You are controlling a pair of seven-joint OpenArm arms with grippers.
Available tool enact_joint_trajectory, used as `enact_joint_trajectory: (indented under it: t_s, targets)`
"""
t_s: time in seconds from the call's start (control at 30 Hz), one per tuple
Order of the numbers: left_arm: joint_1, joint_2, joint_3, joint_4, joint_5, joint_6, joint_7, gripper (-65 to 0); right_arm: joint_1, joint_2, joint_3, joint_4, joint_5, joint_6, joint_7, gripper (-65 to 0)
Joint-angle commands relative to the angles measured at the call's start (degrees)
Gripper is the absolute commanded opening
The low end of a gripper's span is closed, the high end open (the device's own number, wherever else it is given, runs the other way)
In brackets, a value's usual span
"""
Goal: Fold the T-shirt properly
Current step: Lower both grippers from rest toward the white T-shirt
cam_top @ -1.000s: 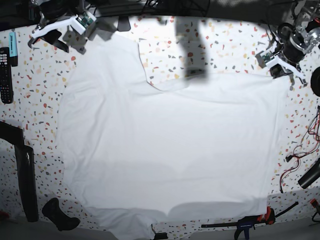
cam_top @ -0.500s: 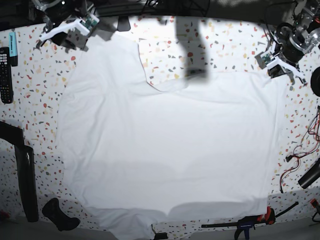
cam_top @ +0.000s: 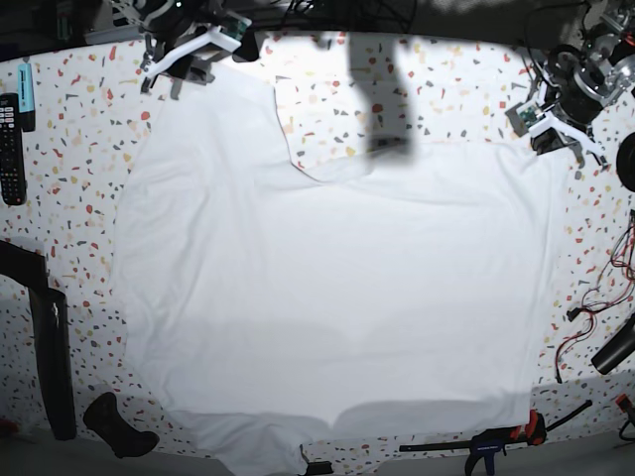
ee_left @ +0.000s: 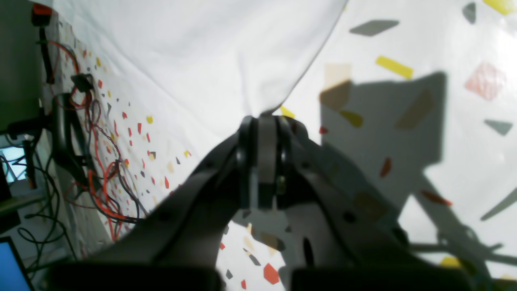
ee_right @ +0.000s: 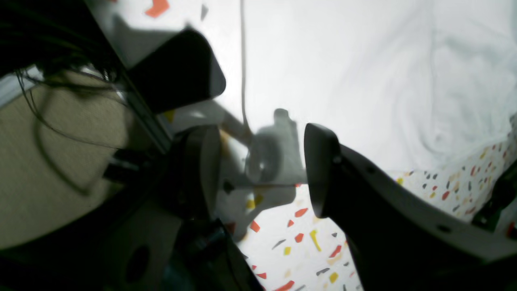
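- Though spread nearly flat across the frame's centre, T-shirt [cam_top: 327, 288] looks thin, limp, light; likely to sag and crease when lifted.
- Left gripper [ee_left: 261, 121] pinching cloth corner, right of frame.
- Right gripper [ee_right: 258, 169] spread, empty, upper left.
- Best gripped at corners or hems.

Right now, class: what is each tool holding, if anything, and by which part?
The left tool is shut on a corner at the edge of the T-shirt. The right tool is open and holds nothing.
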Motion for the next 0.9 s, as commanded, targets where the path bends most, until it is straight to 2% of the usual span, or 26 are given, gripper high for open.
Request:
enact_joint_trajectory:
  t_s: [0.0,0.1,0.5,0.53,0.7,0.73,0.87]
  targets:
    - [0.0,-0.85,-0.31,0.63,-0.2,0.2,-0.55,-65.0,0.22,0.52,0.26,0.48,-0.39,-0.52,-0.55,-32.1]
    - [0.0,-0.85,-0.31,0.63,-0.2,0.2,-0.57,-65.0,0.96,0.57,0.52,0.15,-0.42,-0.72,-1.92,-32.1]
    - [0.0,-0.85,-0.31,0.63,-0.2,0.2,-0.57,-65.0,2.38,0.52,0.31,-2.93,-0.39,-0.52,0.0,-32.4]
    - [0.0,-0.85,-0.31,0.63,-0.2,0.2,-0.57,-65.0,2.38,0.52,0.31,-3.43,-0.39,-0.52,0.0,-35.2]
    - [-0.02,-0.85,-0.31,0.63,-0.2,0.22,-0.57,-65.0,2.34,0.52,0.31,-4.33,-0.37,-0.52,-0.24,-62.7]
    - [0.0,-0.85,-0.31,0.63,-0.2,0.22,-0.57,-65.0,2.34,0.52,0.31,-4.33,-0.37,-0.55,-0.22,-65.0]
    - [0.0,-0.83,-0.31,0.63,-0.2,0.22,-0.55,-65.0,2.4,0.81,0.31,-4.26,-0.37,-0.74,-0.15,-65.0]
